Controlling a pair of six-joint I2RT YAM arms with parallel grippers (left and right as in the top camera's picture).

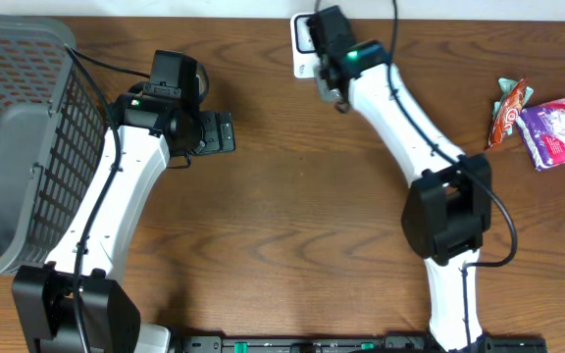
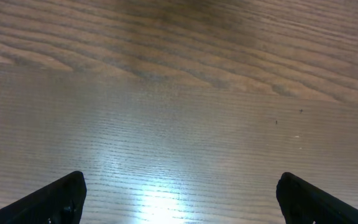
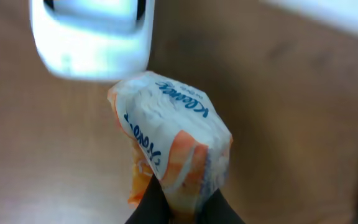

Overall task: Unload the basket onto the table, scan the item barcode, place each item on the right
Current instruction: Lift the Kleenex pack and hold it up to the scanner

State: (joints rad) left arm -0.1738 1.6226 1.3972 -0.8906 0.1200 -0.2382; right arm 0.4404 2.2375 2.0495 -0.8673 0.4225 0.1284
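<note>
Right wrist view: right gripper (image 3: 178,208) pinches soft tissue pack (image 3: 173,137) by crumpled end, just beside white scanner (image 3: 92,37). Risk: wrapper slips or twists, barcode faces away, no read. Left gripper (image 2: 179,199) spread wide, empty.

white+orange tissue pack (image 3: 173,155) w/ blue print, white scanner (image 3: 92,37), grey basket (image 1: 62,167).

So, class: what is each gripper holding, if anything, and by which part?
The right gripper pinches the tissue pack by one end; the left gripper holds nothing.
</note>
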